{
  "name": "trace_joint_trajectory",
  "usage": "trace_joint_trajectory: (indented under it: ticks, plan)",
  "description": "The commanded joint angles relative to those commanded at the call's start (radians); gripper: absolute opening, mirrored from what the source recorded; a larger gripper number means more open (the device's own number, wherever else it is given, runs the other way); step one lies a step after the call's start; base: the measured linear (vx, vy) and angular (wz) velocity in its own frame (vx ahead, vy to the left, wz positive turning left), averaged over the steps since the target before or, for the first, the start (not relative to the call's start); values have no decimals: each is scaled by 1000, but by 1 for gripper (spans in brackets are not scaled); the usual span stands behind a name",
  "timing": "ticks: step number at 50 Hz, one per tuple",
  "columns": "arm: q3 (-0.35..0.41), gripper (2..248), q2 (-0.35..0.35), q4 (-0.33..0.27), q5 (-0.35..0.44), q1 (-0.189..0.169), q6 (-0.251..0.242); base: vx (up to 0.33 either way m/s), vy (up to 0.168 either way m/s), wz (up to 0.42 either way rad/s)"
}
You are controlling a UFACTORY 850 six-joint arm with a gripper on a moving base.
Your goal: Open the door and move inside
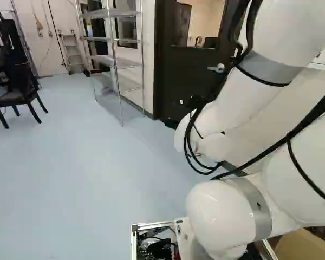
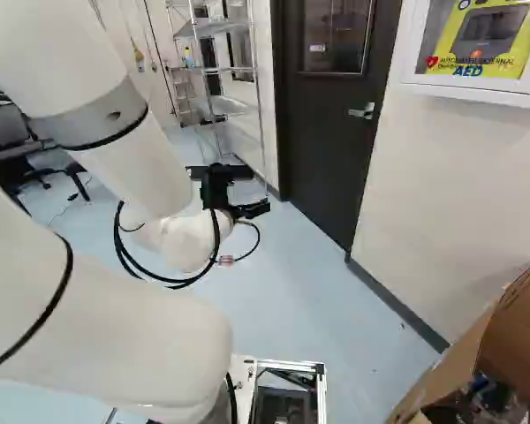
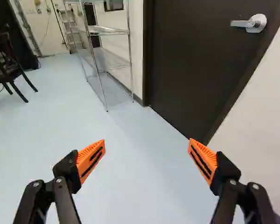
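White arm [image 2: 115, 327] is looming closest at the left of the right base view, carrying a black gripper [image 2: 230, 187] whose orange-padded fingers [image 3: 90, 161] are standing wide open. Beyond it, the dark door [image 2: 327, 132] is standing closed at the upper middle of that view, its lever handle [image 2: 362, 111] sitting well apart from the gripper, while a wire shelf [image 2: 228, 106] is standing left of the door.

Door [image 2: 331, 132] common to all views

Ahead of me, 1 dark door [image 2: 322, 132] stands upright and closed, with 1 window [image 2: 336, 37] above its level silver lever handle [image 2: 362, 112].
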Motion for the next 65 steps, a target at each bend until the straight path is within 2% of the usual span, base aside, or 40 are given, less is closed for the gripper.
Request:
trace_joint_trajectory:
  ticks: [44,65]
  plan:
    - [0,247,0,0,0,0,0,1,0,0]
    - [0,247,0,0,0,0,0,94,29,-10]
